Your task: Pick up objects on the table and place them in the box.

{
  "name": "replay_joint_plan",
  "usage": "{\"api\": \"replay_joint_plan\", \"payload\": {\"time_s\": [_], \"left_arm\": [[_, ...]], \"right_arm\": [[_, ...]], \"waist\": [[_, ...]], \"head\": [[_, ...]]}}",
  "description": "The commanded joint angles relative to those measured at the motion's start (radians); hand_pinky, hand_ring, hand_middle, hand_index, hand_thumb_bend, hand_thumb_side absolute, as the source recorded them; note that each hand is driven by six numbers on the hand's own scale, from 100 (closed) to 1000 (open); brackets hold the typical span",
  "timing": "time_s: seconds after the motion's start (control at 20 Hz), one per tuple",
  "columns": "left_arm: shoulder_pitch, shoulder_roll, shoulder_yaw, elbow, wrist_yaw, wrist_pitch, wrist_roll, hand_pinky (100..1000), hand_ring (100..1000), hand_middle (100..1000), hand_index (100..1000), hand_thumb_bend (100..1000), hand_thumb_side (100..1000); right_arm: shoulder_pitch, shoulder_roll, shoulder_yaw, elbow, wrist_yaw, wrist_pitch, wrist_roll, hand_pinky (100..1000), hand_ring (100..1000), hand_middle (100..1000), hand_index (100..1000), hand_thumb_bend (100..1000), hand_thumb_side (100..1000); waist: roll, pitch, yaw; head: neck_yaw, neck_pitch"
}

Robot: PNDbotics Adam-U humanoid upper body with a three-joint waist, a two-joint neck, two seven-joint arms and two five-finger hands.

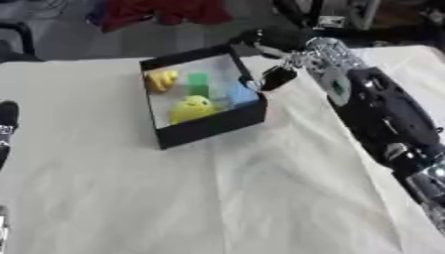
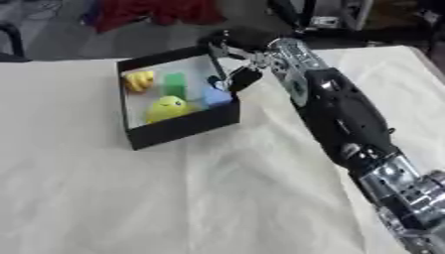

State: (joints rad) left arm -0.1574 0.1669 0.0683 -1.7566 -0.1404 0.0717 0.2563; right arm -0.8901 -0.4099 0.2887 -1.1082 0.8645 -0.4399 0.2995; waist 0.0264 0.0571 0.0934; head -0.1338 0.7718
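Observation:
A black box stands on the white-covered table, left of and behind the middle. Inside lie a yellow round toy, a green block, a blue block and a small yellow thing. My right arm comes in from the lower right, and my right hand hovers at the box's far right corner, open, one dark finger hanging over the right wall. I see nothing held in it. Only a dark sliver of my left hand shows at the left edge.
The white table cloth spreads wide in front of the box. Behind the table lie a red cloth and dark equipment. A dark chair part stands at the far left.

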Motion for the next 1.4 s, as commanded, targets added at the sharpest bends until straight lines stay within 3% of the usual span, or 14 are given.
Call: {"api": "replay_joint_plan", "payload": {"time_s": [0.05,0.25,0.5,0.7,0.75,0.8,0.85,1.05,1.2,1.4], "left_arm": [[0.003,0.028,0.016,-0.010,-0.006,0.000,0.011,660,544,580,806,811,686],[0.020,0.038,0.022,-0.006,-0.009,0.001,0.020,659,543,580,806,811,687],[0.040,0.047,0.022,0.000,-0.009,-0.001,0.023,659,543,579,806,808,688],[0.052,0.049,0.020,0.001,-0.006,-0.005,0.024,658,542,578,805,807,689],[0.054,0.048,0.018,0.001,-0.003,-0.005,0.024,658,542,578,805,806,689],[0.058,0.049,0.016,0.001,-0.001,-0.006,0.023,658,541,577,804,847,668],[0.062,0.049,0.014,0.001,-0.001,-0.007,0.022,657,541,578,804,805,689],[0.072,0.048,0.004,-0.002,0.004,-0.011,0.017,657,539,576,803,803,689],[0.074,0.042,-0.005,-0.002,0.009,-0.012,0.012,656,538,575,802,802,689],[0.081,0.039,-0.025,0.005,0.020,-0.014,-0.003,655,536,574,801,801,690]], "right_arm": [[0.019,-0.087,0.004,-0.170,-0.156,0.023,0.007,931,873,863,1000,133,428],[0.133,-0.186,-0.018,-0.427,-0.366,0.099,0.013,926,857,841,1000,100,369],[0.346,-0.265,-0.102,-0.690,-0.637,0.188,-0.015,921,836,809,1000,100,231],[0.516,-0.262,-0.185,-0.818,-0.761,0.219,-0.064,895,809,790,997,100,345],[0.557,-0.252,-0.202,-0.835,-0.777,0.222,-0.080,888,802,786,982,100,383],[0.597,-0.241,-0.217,-0.851,-0.789,0.223,-0.098,879,789,782,957,100,352],[0.640,-0.227,-0.232,-0.862,-0.798,0.223,-0.118,872,778,770,931,100,468],[0.766,-0.149,-0.279,-0.871,-0.838,0.227,-0.202,834,705,711,846,100,480],[0.821,-0.084,-0.298,-0.854,-0.875,0.229,-0.275,817,664,682,774,100,505],[0.872,-0.006,-0.310,-0.819,-0.925,0.208,-0.398,775,595,615,590,100,643]], "waist": [[-0.022,-0.014,-0.019],[-0.040,-0.021,-0.066],[-0.062,-0.025,-0.118],[-0.071,-0.020,-0.151],[-0.071,-0.018,-0.161],[-0.072,-0.018,-0.168],[-0.072,-0.019,-0.175],[-0.066,-0.016,-0.191],[-0.056,-0.011,-0.201],[-0.046,-0.016,-0.210]], "head": [[0.027,-0.002],[0.058,-0.002],[0.088,-0.002],[0.108,-0.002],[0.117,-0.002],[0.124,-0.002],[0.130,-0.002],[0.152,-0.002],[0.172,-0.002],[0.183,-0.002]]}}
